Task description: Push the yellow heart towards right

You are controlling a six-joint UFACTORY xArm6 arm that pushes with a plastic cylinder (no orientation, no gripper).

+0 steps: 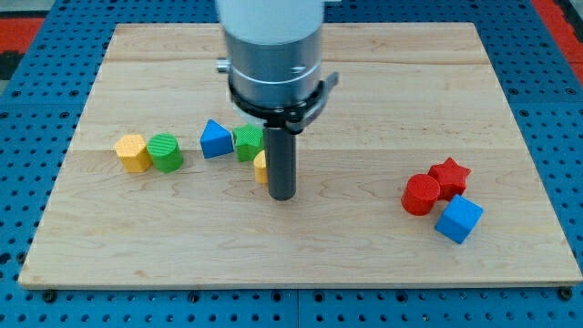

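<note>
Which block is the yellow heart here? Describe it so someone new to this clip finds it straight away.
Start at the dark rod hanging over the middle of the wooden board. My tip sits just to the view's right of the yellow heart, which the rod half hides. A green block touches it above; unlike the yellow block at far left, it hugs the rod.

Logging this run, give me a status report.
My tip down, touching yellow heart's right side. Heart mostly hidden behind rod. Green block just above it.
</note>
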